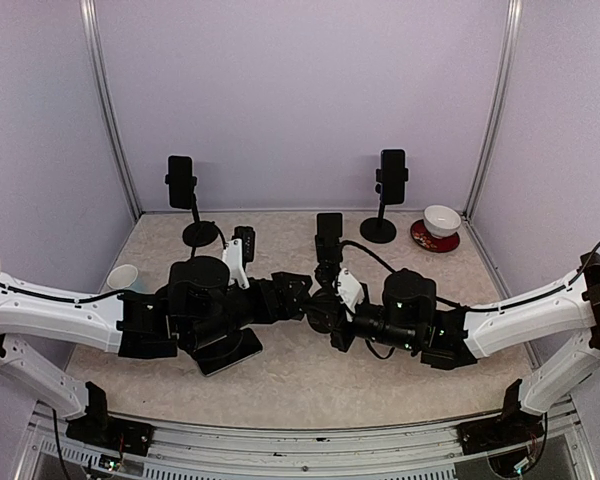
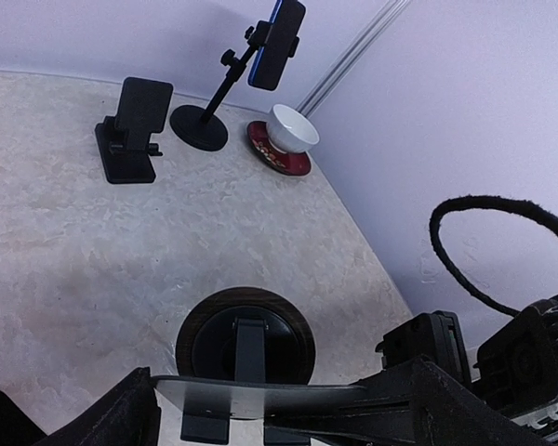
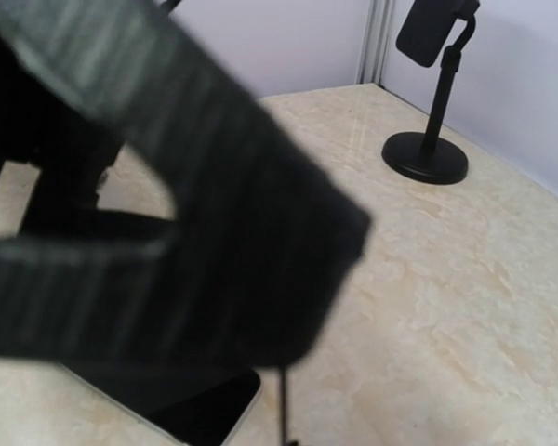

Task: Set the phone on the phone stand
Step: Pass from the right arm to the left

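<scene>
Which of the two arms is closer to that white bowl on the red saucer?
The right arm. It lies just on the near side of the white bowl in the far right corner. The left arm lies over on the left side, well away.

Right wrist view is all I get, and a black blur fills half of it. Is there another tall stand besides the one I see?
Observer: Yes, a second tall stand at the far right, with a phone clamped on top.
Operator: Anything beside it?
Observer: A white cup on a red saucer, just beside its base.
Operator: Any low stands?
Observer: A round-based stand sits close under the left wrist camera.
</scene>
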`<state>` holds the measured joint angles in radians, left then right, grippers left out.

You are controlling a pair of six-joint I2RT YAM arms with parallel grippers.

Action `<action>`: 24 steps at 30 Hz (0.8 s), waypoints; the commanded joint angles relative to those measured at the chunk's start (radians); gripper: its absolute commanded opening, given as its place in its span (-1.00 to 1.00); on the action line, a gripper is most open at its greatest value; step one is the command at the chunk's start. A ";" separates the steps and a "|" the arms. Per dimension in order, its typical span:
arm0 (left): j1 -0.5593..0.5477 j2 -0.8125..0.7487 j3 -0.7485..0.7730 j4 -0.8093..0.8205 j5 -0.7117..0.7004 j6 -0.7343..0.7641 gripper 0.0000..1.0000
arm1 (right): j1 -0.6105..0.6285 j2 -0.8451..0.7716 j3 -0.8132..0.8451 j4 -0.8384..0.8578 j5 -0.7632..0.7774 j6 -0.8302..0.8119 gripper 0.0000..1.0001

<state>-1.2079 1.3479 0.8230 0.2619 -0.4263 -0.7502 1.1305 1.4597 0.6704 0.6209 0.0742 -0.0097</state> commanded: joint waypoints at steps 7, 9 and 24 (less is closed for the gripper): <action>-0.006 0.040 0.055 0.005 -0.007 0.020 0.66 | 0.011 -0.004 0.020 0.055 -0.002 -0.001 -1.00; -0.007 0.046 0.058 0.002 -0.009 0.019 0.55 | 0.011 -0.004 0.020 0.056 -0.002 -0.001 -1.00; -0.007 0.011 0.040 0.006 -0.046 0.025 0.02 | 0.011 0.005 0.032 0.031 -0.002 -0.003 -0.69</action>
<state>-1.2060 1.3857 0.8459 0.2466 -0.4702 -0.7391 1.1305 1.4597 0.6704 0.6189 0.0967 -0.0090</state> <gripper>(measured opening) 0.664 0.027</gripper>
